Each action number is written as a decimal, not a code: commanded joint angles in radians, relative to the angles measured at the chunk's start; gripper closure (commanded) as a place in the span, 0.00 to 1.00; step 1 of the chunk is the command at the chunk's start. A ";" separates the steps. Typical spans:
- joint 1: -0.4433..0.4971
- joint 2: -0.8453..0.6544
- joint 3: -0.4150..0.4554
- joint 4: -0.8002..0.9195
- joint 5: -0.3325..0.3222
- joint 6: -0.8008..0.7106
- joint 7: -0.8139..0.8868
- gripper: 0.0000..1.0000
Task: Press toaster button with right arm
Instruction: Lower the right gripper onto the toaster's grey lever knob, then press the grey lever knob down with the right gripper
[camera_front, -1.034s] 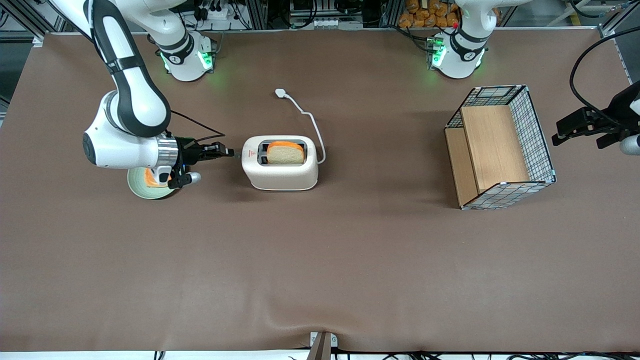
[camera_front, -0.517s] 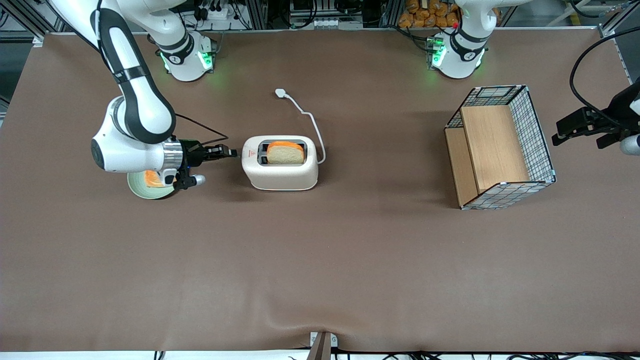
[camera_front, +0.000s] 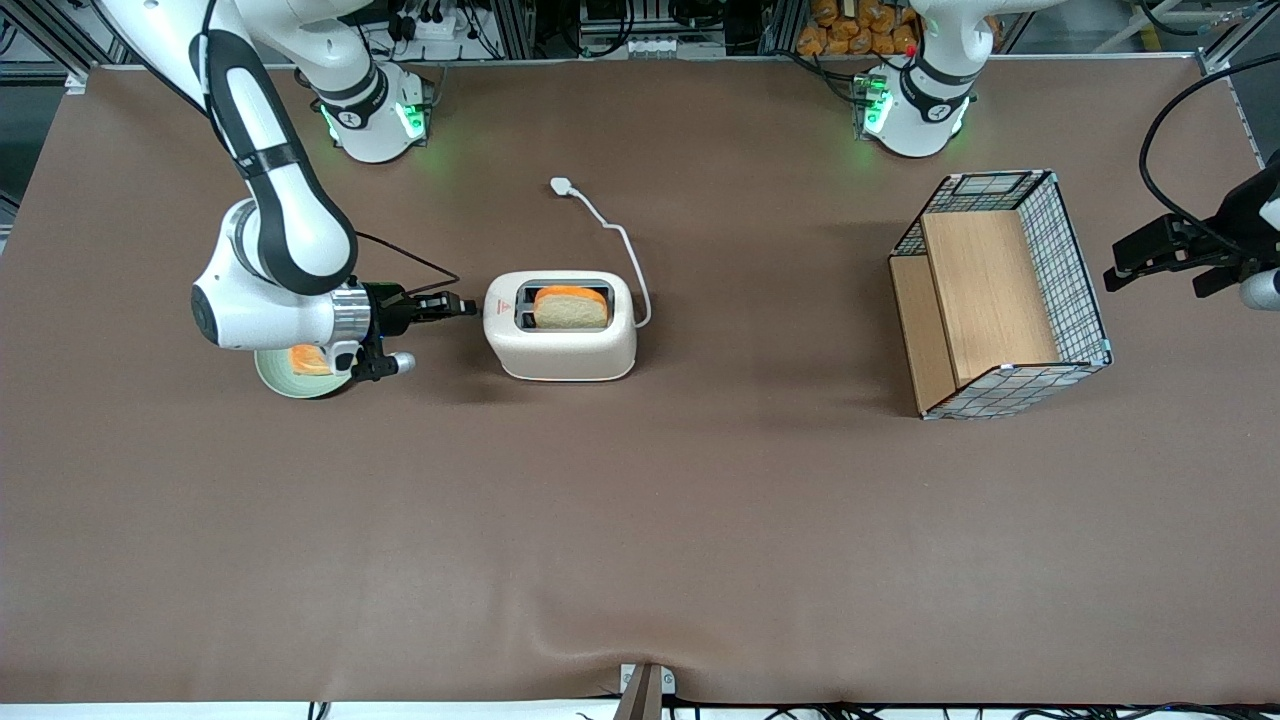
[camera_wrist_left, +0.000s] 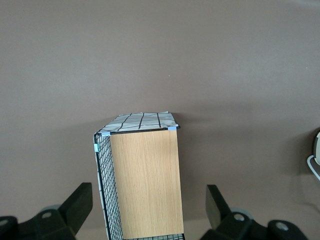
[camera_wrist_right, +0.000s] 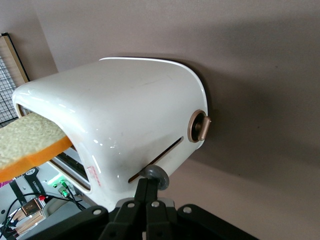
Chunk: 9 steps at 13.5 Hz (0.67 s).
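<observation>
The cream-white toaster (camera_front: 560, 326) stands on the brown table (camera_front: 640, 520) about midway along it, with a slice of bread (camera_front: 571, 306) standing up out of one slot; its thin white cord (camera_front: 612, 236) runs over the cloth to a plug (camera_front: 562, 186) farther from the front camera. The right arm (camera_front: 270, 220) reaches in slanting down from the working arm's end; its gripper (camera_front: 466, 307) is at the toaster's narrow end, with the two fingers pressed together and holding nothing. In the wrist view the closed fingertips (camera_wrist_right: 148, 194) touch the small grey toaster button (camera_wrist_right: 156, 175), which sits at the end of a slot; a round tan dial (camera_wrist_right: 198, 126) is beside that slot. Under the wrist lies a pale green plate (camera_front: 290, 376) with an orange piece on it; a wire-mesh basket with wooden panels (camera_front: 1000, 292) lies toward the parked arm's end.
</observation>
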 joint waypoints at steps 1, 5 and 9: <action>0.005 0.028 0.002 -0.009 0.032 0.022 -0.035 1.00; 0.012 0.056 0.003 -0.009 0.033 0.041 -0.035 1.00; 0.006 0.086 0.003 -0.012 0.033 0.055 -0.096 1.00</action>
